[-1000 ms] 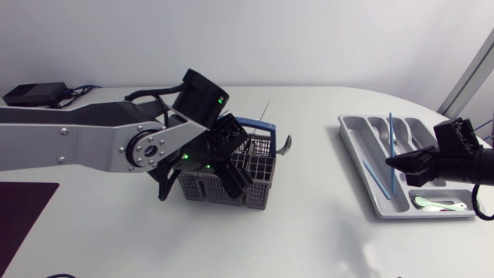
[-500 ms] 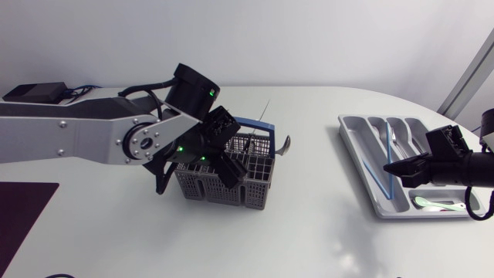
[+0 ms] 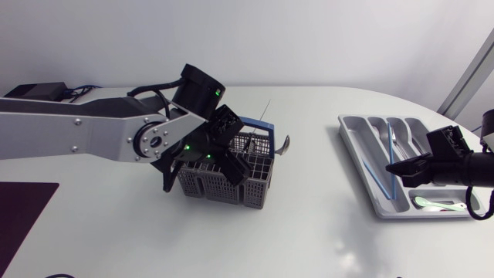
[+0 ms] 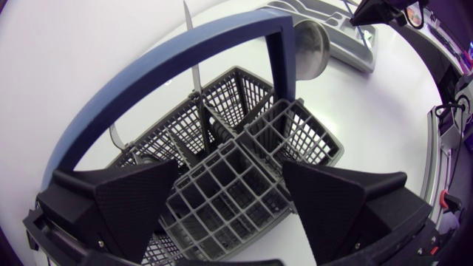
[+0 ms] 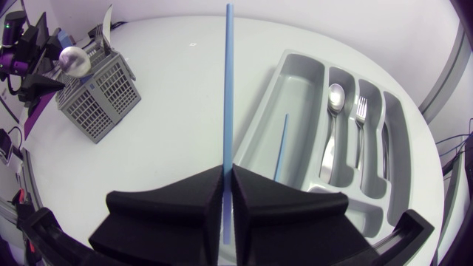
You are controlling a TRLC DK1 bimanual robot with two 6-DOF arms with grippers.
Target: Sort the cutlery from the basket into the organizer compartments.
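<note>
The grey mesh basket (image 3: 202, 186) sits left of centre and the organizer (image 3: 356, 164) lies at the right. The left gripper (image 4: 230, 191) hangs wide open over the basket, gripping nothing. The right gripper (image 5: 228, 186) is closed on a thin blue stick (image 5: 227, 89), held upright over the organizer. The stick is probably light, stiff and slick, so best pinched near mid-length. No print is legible.

Grey grid-mesh plastic cutlery basket (image 3: 204, 189) with blue arched handle (image 4: 170, 66). Light grey plastic organizer tray (image 3: 351, 147), silver metal spoon (image 5: 336, 96) and fork (image 5: 361, 112). Thin blue plastic stick (image 5: 227, 89), white table (image 3: 309, 232)
</note>
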